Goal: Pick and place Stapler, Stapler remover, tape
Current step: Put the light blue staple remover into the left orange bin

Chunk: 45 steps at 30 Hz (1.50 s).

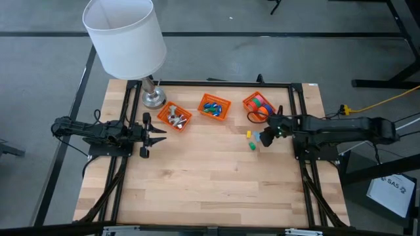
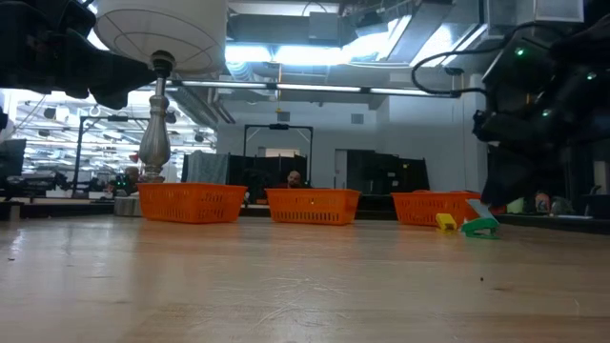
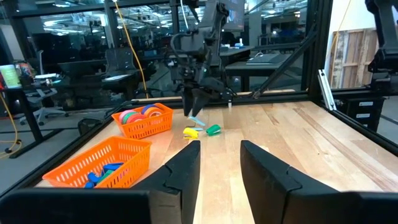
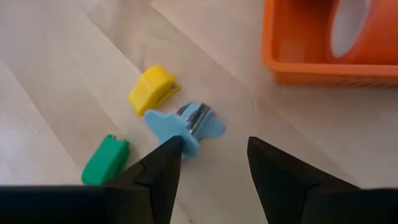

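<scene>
A light blue staple remover [image 4: 186,124] lies on the table beside a small yellow stapler [image 4: 153,90] and a small green stapler [image 4: 106,160]. My right gripper [image 4: 211,140] is open just above and beside it, near the table's right side [image 1: 266,137]. Rolls of tape [image 1: 260,103] sit in the right orange basket [image 4: 311,71]. The middle basket [image 1: 214,107] holds blue and green pieces. The left basket [image 1: 174,117] holds metal staple removers. My left gripper [image 1: 157,136] waits open at the table's left. My right gripper comes at the staple remover slanting down from the table's right. One fingertip [image 4: 171,146] overlaps the edge of the remover's blue wing [image 4: 163,121]. I cannot tell whether it touches it. The remover lies flat on the wood.
A lamp with a white shade [image 1: 125,33] stands on a metal base [image 1: 154,98] at the far left corner, next to the left basket. The three baskets stand in a row along the far edge. The near half of the table [image 1: 210,190] is bare wood.
</scene>
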Each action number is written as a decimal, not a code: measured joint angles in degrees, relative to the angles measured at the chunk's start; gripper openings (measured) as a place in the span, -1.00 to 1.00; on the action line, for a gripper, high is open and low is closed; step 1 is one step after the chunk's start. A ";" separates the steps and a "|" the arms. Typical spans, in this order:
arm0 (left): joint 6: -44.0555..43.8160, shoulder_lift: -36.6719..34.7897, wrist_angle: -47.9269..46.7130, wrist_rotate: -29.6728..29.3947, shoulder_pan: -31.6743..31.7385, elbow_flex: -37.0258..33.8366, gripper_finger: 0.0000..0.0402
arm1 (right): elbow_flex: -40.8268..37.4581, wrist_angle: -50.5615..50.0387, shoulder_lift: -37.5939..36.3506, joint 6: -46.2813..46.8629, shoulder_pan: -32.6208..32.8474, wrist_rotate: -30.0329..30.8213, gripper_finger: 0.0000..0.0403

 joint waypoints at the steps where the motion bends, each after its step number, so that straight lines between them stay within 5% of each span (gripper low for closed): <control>1: 0.00 0.02 0.00 0.01 -0.01 0.00 -0.45 | 0.01 0.23 0.56 -0.30 -0.24 -0.65 -0.06; 11: 0.00 0.00 0.00 0.00 0.01 -0.02 -0.47 | -0.04 5.14 3.66 -4.91 -0.71 -6.44 -0.13; 25: 0.00 0.00 0.00 0.01 -0.01 -0.01 -0.46 | -0.02 6.89 3.69 -7.73 -0.71 -5.83 -0.96; 45: 0.00 0.01 -0.02 0.01 0.01 -0.01 -0.46 | 4.04 21.56 4.55 -14.64 -0.71 -9.96 -0.99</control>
